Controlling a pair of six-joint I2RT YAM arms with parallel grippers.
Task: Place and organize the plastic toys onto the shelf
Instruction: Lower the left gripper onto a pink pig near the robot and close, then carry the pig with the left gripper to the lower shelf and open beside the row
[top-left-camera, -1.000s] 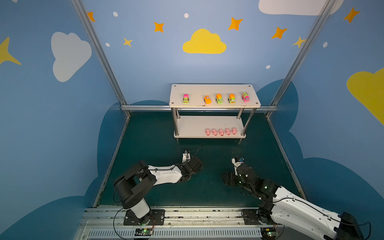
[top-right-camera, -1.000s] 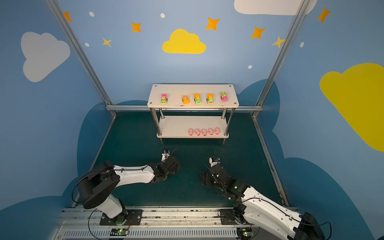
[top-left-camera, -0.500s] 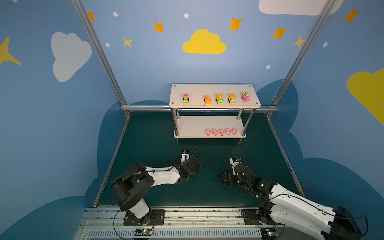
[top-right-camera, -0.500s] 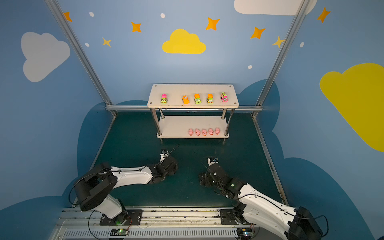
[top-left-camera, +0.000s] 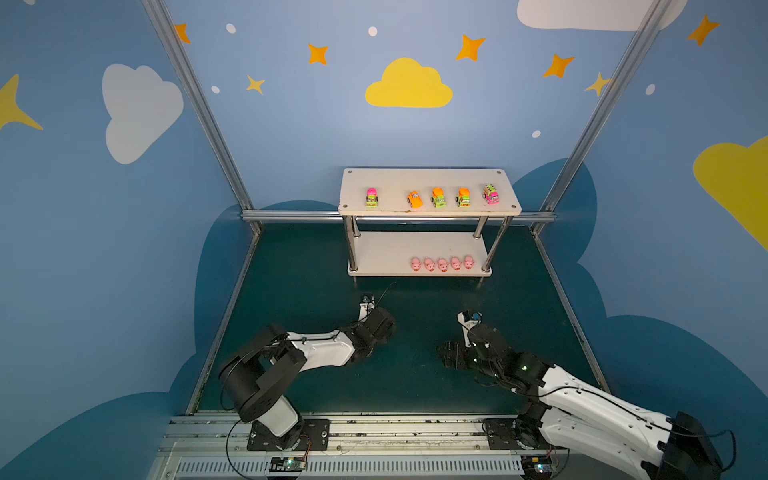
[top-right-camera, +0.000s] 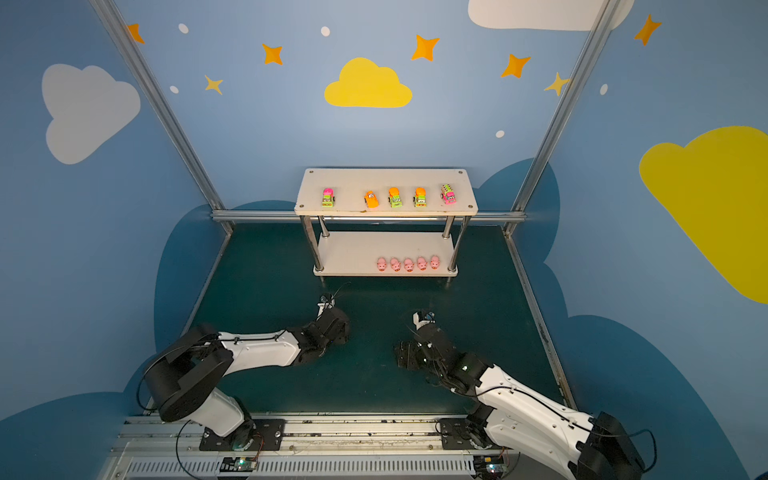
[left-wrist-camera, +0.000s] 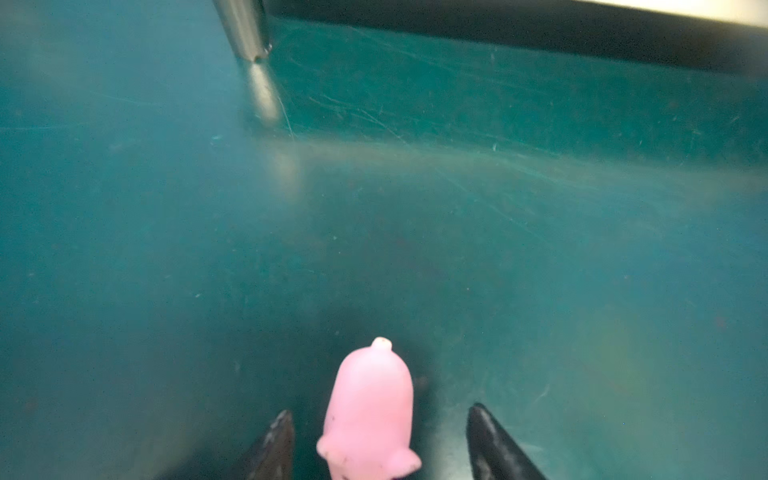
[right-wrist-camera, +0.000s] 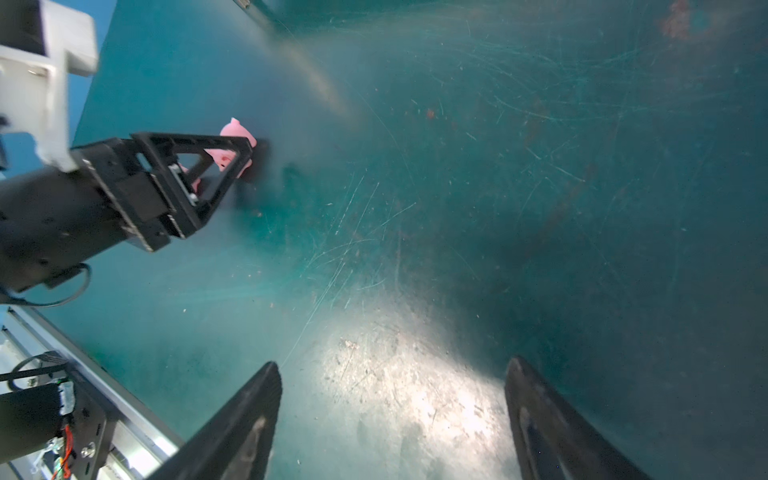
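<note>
L hand (left-wrist-camera: 380, 415) sits low over the green worktop (left-wrist-camera: 415, 249), fingers (left-wrist-camera: 278, 440) parted w/ a pink pig (left-wrist-camera: 370, 407) btwn them. A gap shows on each side of the pig, so no grip. The left wrist view has only the finger tips in shot, and the lower frame edge cuts off the pig's head end.

In both top views the pig is hidden under the L wrist (top-left-camera: 376, 328). The right wrist view catches it at centre left, partly screened by the L hand's open-frame finger (right-wrist-camera: 187, 140). Whether it rests on the worktop is hard to tell there.

R hand (right-wrist-camera: 395, 415) gapes wide w/ nothing in it, tips over a bright glare patch on the scratched worktop. In a top view the R hand (top-left-camera: 453, 357) is just a dark shape, low centre right.

Centre rear, the shelf (top-left-camera: 428, 178) carries five toy vehicles (top-left-camera: 438, 197) in a row on its top board, one set apart at left. Five pink pigs (top-left-camera: 442, 264) stand side by side at the right end of the lower board. One chrome leg (left-wrist-camera: 245, 29) and a blurred sliver of board show at the upper edge of the left wrist view.

Vs. a sec. ago: shelf toys unmoved, L arm and R hand a touch further left in frame.
</note>
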